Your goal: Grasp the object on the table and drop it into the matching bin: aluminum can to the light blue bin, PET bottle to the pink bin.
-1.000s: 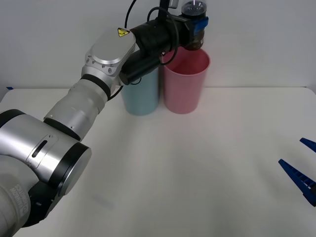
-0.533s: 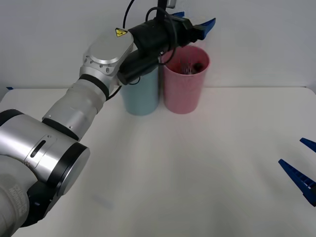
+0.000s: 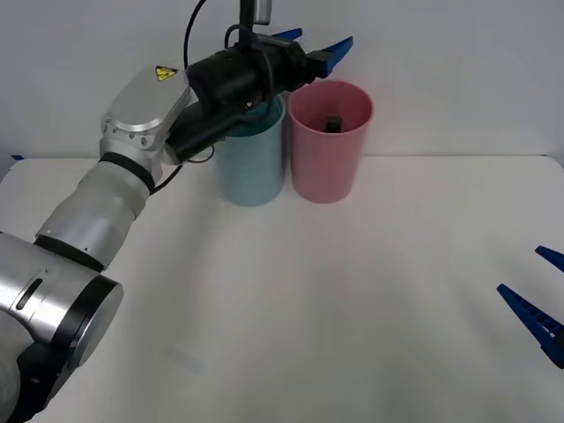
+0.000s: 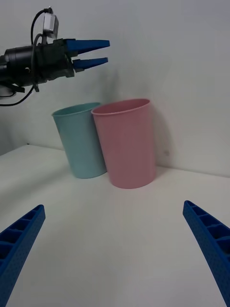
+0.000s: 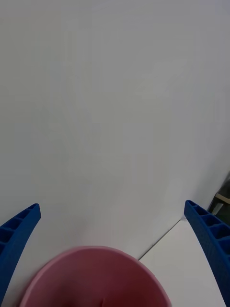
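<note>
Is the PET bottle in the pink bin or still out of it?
In. The PET bottle shows as a dark shape inside the pink bin; the left end effector hangs open and empty above the rim.

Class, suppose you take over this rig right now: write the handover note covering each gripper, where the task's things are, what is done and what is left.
Left gripper: open, empty, raised above the bins' rims at the far side of the table.
Right gripper: open, parked low at the robot's right.
PET bottle: inside the pink bin; its dark cap shows.
Light blue bin: beside the pink one.
Done: bottle in the matching bin.
Left: bring the left arm back.
</note>
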`<state>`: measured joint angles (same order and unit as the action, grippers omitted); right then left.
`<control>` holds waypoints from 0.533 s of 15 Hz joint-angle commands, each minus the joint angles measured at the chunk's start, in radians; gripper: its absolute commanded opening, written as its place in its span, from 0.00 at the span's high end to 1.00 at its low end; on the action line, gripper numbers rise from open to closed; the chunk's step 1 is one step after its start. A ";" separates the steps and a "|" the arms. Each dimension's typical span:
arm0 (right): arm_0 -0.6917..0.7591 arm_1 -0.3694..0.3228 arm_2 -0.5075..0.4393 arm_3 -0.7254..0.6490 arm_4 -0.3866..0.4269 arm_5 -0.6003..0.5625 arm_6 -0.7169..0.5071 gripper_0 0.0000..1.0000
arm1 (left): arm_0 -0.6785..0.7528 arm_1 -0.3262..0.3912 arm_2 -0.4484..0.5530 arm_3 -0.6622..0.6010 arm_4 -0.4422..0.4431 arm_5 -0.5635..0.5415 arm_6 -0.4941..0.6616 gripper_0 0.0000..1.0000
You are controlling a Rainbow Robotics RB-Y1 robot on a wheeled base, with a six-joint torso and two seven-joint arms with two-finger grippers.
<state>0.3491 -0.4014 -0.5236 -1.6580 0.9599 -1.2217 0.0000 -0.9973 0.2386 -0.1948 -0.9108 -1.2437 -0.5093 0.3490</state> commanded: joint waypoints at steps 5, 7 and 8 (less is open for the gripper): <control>0.000 0.000 0.000 0.000 0.000 0.000 0.000 0.00 | 0.215 0.082 0.063 -0.237 0.027 -0.046 -0.004 0.00; 0.000 0.000 0.000 0.000 0.000 0.000 0.000 0.00 | 0.281 0.097 0.123 -0.286 0.015 -0.100 -0.007 0.00; 0.000 0.000 0.000 0.000 0.000 0.000 0.000 0.00 | 0.312 0.107 0.149 -0.309 0.015 -0.117 -0.007 0.00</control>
<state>0.3491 -0.4014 -0.5236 -1.6580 0.9599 -1.2217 0.0001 -0.7085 0.3382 -0.0656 -1.2016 -1.2276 -0.6114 0.3424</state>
